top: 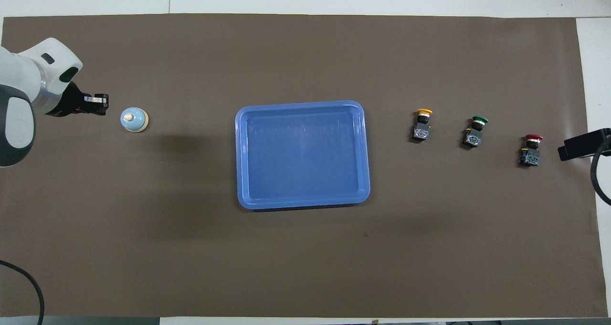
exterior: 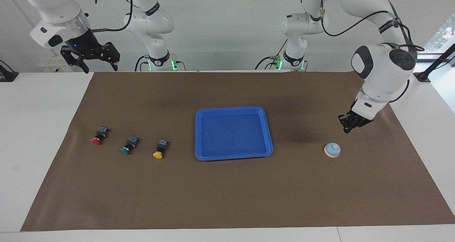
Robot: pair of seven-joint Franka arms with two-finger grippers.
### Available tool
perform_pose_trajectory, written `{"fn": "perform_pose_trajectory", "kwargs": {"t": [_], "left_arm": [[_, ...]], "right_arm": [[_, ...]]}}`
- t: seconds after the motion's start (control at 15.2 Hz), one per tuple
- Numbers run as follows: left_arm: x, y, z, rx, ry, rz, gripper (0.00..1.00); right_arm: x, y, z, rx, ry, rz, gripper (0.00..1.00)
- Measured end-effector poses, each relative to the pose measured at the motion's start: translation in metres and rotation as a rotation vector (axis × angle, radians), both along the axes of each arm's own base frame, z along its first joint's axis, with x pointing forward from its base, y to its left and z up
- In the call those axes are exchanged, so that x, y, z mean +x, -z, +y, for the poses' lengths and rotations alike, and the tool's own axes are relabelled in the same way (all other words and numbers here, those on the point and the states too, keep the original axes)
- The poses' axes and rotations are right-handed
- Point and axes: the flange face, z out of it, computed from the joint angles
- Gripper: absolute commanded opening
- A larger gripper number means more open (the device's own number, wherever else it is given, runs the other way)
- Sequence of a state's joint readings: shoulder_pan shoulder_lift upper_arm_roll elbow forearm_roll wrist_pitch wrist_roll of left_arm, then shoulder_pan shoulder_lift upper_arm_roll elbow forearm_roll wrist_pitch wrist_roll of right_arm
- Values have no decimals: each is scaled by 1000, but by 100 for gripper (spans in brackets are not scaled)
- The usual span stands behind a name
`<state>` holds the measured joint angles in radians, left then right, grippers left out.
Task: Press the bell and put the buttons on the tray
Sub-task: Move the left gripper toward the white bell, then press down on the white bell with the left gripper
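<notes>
The bell point(exterior: 332, 150) sits on the brown mat point(exterior: 227, 199) toward the left arm's end, untouched. The left gripper point(exterior: 346, 129), fingertips pinched together and empty, hangs just beside it. The blue tray point(exterior: 268, 128) lies mid-mat; red button point(exterior: 98, 135), green button point(exterior: 128, 145) and yellow button point(exterior: 159, 149) line up apart from it. The right gripper point(exterior: 99, 66) waits, jaws spread.

The tray point(exterior: 234, 111) sits mid-mat point(exterior: 227, 199). The 3 buttons point(exterior: 128, 145) line up toward the right arm's end. The bell point(exterior: 332, 150) lies toward the left arm's end.
</notes>
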<state>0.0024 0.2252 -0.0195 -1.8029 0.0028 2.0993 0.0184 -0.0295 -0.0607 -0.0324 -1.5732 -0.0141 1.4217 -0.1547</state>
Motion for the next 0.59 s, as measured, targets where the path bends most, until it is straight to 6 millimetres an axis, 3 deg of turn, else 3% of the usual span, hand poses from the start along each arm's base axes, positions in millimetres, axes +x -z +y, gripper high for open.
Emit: {"fn": "perform_pose_trajectory", "kwargs": {"t": [0.2, 0.59], "left_arm": [[9, 26, 4, -1, -6, -2, 0], [6, 41, 2, -2, -3, -1, 0]], "right_arm": [[0, 0, 0, 0, 0, 0, 100], [0, 0, 0, 0, 0, 0, 100]]}}
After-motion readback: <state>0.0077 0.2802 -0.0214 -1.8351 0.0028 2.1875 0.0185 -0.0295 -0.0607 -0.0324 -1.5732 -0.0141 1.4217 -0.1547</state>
